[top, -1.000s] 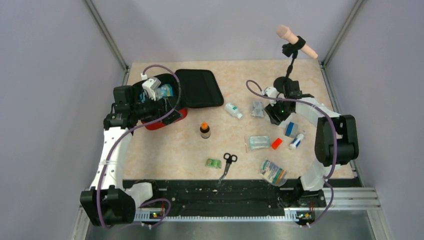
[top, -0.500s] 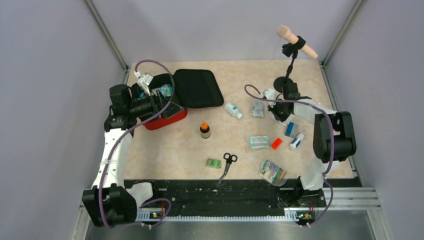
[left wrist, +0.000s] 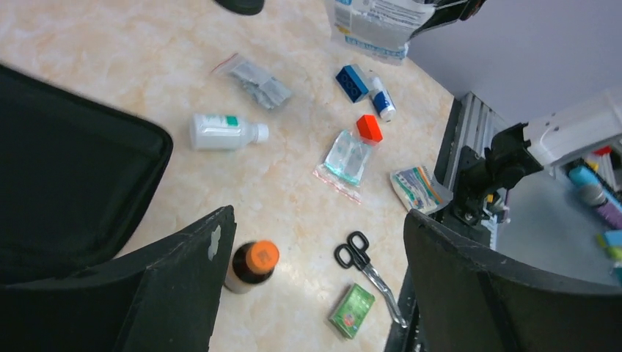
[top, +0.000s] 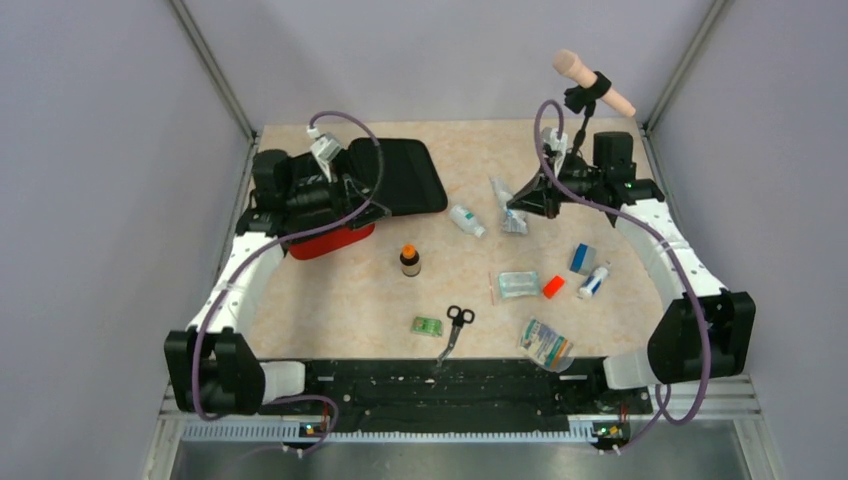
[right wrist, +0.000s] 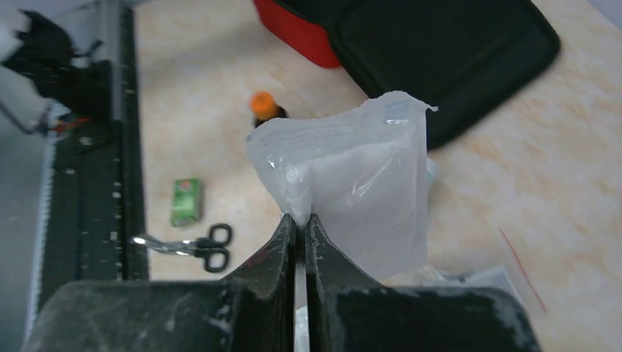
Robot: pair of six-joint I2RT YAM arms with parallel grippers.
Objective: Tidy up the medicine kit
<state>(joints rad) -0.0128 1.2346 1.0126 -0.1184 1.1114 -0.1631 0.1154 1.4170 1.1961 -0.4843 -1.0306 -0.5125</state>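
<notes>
Since a second ago the right arm has risen from the surface and drawn back toward the far side, and the left arm has swung from the red half of the medicine kit (top: 335, 242) toward its lid.

The medicine kit lies open at the far left of the surface (top: 350, 290), red half nearer the left edge, black-lined lid flat beside it on the right. The left claw (left wrist: 319, 220) hangs over the kit with its fingers spread wide and nothing between them.

Right of the lid lies a white bottle (top: 466, 220), and nearer the arms an amber bottle (top: 409, 260) with an orange cap stands upright. Further right, the right claw (right wrist: 301, 220) is pinched tight on the edge of a clear pouch (right wrist: 359, 191), held up off the surface.

Toward the near edge lie scissors (top: 456, 325), a green box (top: 427, 326) just beside them, and a printed packet (top: 546, 344).
</notes>
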